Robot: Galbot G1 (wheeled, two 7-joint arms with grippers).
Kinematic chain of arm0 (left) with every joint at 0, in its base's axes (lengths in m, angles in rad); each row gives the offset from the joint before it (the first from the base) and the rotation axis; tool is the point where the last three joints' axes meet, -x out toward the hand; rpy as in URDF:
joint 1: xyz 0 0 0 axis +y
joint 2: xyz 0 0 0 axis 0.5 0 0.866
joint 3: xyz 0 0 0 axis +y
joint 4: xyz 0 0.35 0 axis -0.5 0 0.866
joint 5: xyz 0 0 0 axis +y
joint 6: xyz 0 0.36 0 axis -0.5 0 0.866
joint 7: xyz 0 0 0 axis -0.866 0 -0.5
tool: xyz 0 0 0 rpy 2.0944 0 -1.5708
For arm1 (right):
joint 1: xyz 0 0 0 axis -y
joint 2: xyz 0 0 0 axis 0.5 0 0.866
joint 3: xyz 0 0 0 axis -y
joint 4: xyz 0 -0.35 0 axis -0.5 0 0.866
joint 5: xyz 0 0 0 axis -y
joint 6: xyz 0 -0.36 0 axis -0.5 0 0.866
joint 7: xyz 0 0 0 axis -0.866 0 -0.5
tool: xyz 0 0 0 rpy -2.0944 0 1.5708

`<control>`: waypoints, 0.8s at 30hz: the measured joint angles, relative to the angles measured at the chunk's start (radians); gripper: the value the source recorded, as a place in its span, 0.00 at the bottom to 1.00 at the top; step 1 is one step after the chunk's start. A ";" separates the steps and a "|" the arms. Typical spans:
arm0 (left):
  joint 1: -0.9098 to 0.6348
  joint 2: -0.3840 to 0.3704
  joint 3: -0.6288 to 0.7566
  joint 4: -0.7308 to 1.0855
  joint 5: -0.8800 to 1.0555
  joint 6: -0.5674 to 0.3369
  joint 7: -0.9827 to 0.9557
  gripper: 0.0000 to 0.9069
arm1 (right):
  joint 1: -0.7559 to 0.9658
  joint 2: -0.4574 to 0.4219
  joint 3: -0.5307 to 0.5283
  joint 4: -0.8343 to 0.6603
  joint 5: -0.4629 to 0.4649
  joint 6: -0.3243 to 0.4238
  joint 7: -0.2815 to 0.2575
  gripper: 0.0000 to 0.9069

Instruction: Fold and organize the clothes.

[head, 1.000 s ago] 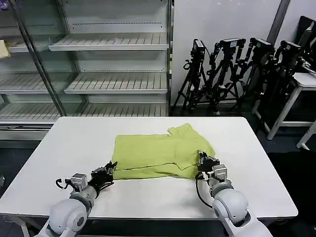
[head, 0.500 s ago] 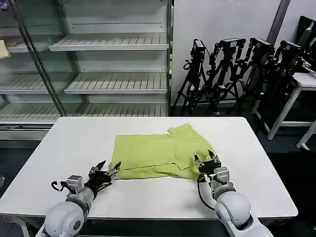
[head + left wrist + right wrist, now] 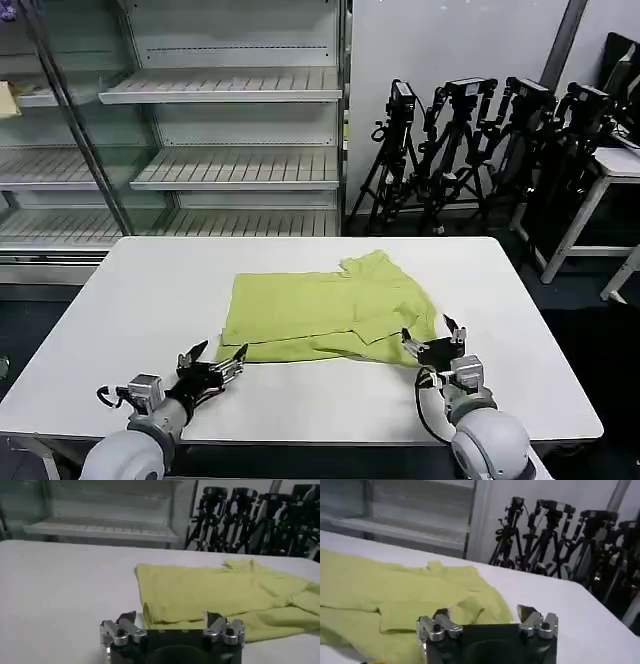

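Note:
The lime yellow-green T-shirt [image 3: 325, 308] lies folded into a wide band in the middle of the white table [image 3: 150, 290], plain side up, one sleeve bunched at its far right. My left gripper [image 3: 215, 360] is open just off the shirt's near left corner, nothing between its fingers. My right gripper [image 3: 432, 338] is open at the shirt's near right corner, also holding nothing. From the left wrist, the shirt [image 3: 220, 592] has its folded edge just beyond the open left gripper [image 3: 170, 619]. From the right wrist, the shirt [image 3: 395, 595] lies ahead of the open right gripper [image 3: 482, 614].
Empty metal shelving [image 3: 220, 130] stands behind the table. Several black tripods [image 3: 480, 140] line the back right wall, with a white side table [image 3: 610, 170] at far right. Bare tabletop surrounds the shirt.
Both grippers drew back toward me. The shirt's near edge now lies flat on the table.

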 measured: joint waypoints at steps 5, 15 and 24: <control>-0.014 -0.010 0.014 0.031 -0.002 0.000 -0.009 0.24 | -0.002 0.002 -0.004 -0.016 0.024 -0.020 0.002 1.00; -0.042 -0.017 0.034 0.090 -0.003 -0.007 -0.014 0.04 | 0.001 0.000 -0.018 -0.042 0.081 -0.039 0.002 0.00; -0.040 -0.012 0.036 0.098 -0.013 -0.008 -0.006 0.04 | -0.017 -0.007 -0.018 -0.033 0.117 -0.048 0.001 0.00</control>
